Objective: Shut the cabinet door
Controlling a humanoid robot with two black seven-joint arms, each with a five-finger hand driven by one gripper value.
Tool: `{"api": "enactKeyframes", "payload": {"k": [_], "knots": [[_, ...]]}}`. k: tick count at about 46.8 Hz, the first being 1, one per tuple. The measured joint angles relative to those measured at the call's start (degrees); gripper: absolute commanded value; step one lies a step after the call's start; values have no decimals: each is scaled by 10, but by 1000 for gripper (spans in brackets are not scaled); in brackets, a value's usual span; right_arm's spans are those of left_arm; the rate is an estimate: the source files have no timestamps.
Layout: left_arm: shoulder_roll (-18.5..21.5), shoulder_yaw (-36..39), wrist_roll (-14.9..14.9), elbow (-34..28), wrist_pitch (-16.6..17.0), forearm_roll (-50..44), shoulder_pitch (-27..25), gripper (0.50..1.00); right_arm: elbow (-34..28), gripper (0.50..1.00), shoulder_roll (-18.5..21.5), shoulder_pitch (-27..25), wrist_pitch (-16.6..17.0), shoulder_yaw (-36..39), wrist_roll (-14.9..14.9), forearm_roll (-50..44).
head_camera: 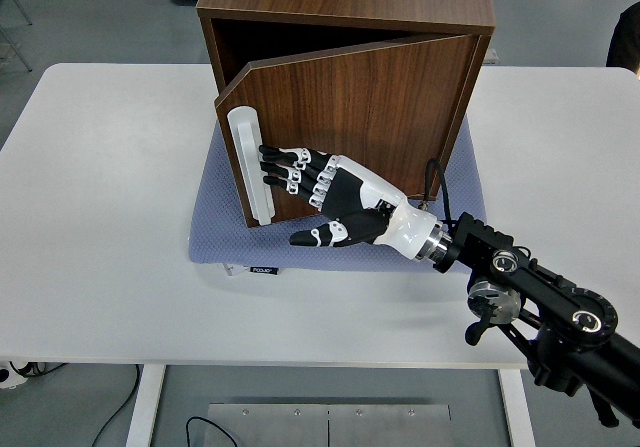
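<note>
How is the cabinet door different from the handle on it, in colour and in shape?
The cabinet door is dark brown wood grain; the handle is plain white. The door is a broad flat panel; the handle is a narrow raised bar near its free edge. Both stand upright and angle out from the cabinet, the door being partly open.

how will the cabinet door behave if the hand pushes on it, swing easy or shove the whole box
The door looks like a stiff wood panel hinged on the right, so it should probably swing rather than bend. The right hand presses flat near the white handle, far from the hinge, which likely helps. The cabinet sits on a blue mat, so it may not slide.
</note>
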Motion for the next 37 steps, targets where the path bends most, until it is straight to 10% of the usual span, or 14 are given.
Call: {"api": "enactKeyframes", "payload": {"k": [37], "knots": [[0,0,0,0,0,0,0,1000,-26,1000,5,13,-67,5,0,26]]}}
